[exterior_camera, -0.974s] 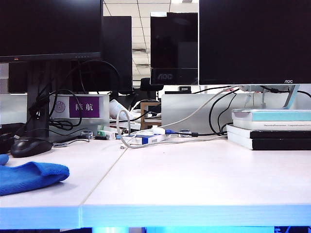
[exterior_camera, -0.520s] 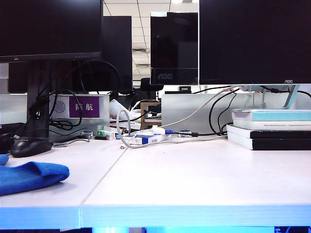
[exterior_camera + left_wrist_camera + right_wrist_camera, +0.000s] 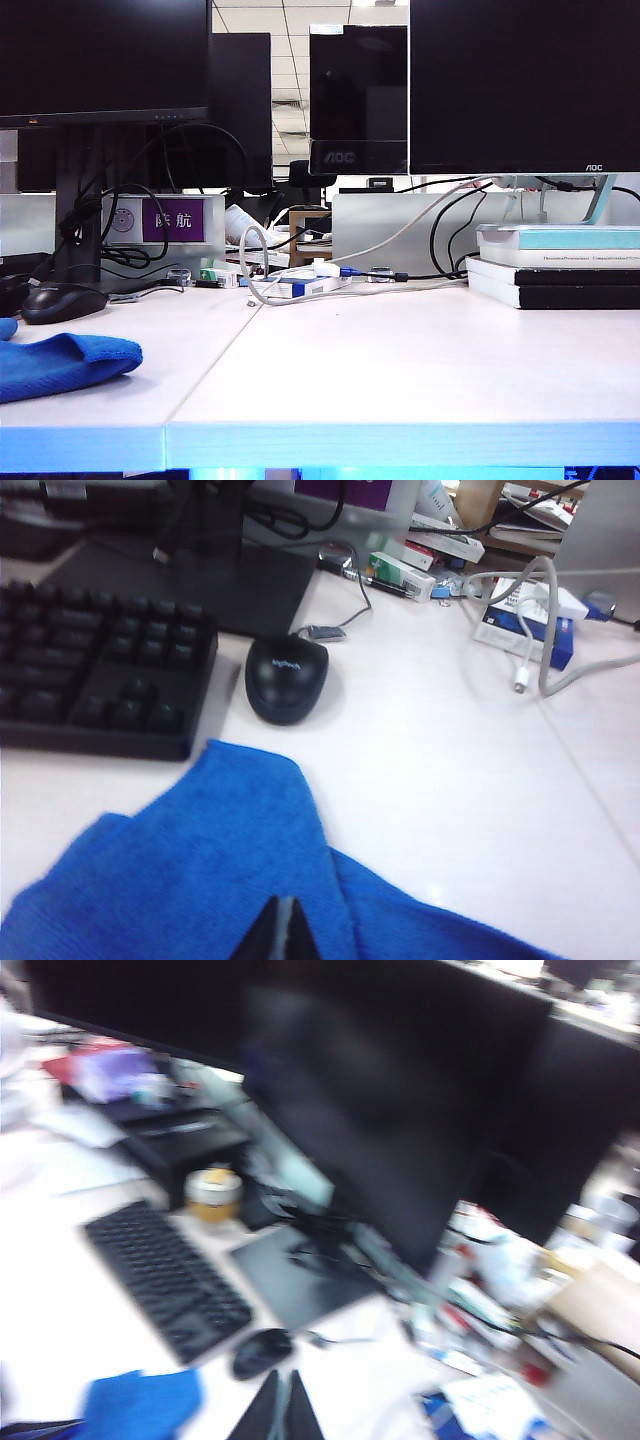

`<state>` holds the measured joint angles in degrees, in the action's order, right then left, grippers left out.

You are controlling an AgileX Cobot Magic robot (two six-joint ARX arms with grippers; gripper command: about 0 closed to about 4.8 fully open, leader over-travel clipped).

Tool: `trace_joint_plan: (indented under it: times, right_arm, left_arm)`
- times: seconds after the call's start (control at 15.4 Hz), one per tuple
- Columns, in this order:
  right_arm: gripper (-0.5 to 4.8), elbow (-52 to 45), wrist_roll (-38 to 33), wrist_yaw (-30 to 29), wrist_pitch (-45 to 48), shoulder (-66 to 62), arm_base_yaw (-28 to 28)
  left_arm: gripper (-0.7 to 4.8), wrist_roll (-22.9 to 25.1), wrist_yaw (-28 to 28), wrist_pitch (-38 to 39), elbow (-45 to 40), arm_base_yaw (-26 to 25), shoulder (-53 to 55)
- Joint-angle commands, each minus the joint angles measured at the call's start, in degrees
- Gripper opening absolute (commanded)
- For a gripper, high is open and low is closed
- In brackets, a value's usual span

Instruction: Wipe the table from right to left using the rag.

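Note:
The bright blue rag (image 3: 60,365) lies crumpled on the far left of the pale table (image 3: 400,370), just in front of the black mouse (image 3: 62,302). Neither gripper shows in the exterior view. In the left wrist view my left gripper (image 3: 281,930) is shut with nothing in it, its tips over the rag (image 3: 230,880); whether they touch the cloth I cannot tell. The right wrist view is blurred: my right gripper (image 3: 280,1405) is shut and empty, high above the desk, with the rag (image 3: 140,1405) and mouse (image 3: 262,1352) far below it.
A black keyboard (image 3: 95,680) lies beside the mouse (image 3: 286,677). Monitors (image 3: 520,85) stand along the back. A stack of books (image 3: 560,265) sits at the back right. Cables and small boxes (image 3: 300,285) clutter the back middle.

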<state>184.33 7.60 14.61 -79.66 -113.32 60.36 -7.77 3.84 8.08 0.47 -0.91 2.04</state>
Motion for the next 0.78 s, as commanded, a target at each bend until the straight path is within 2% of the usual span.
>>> trace_joint_plan:
  times: [0.06, 0.19, 0.32, 0.78]
  right_arm:
    - [-0.06, 0.1, 0.1, 5.0, 0.4, 0.3, 0.0]
    - [-0.06, 0.1, 0.1, 5.0, 0.4, 0.3, 0.1]
    - [-0.05, 0.1, 0.1, 5.4, 0.4, 0.3, 0.1]
    - [-0.05, 0.1, 0.2, 20.5, 0.4, 2.5, 0.1]
  left_arm:
    - [-0.05, 2.8, -0.2, -0.5, 0.0, 0.0, 0.0]
    - [-0.05, 2.9, 0.0, 2.5, 0.1, 0.0, 0.1]
    - [-0.05, 2.9, 0.0, 2.1, 0.1, 0.0, 0.0]
    - [-0.05, 2.9, 0.0, 2.1, 0.1, 0.0, 0.0]
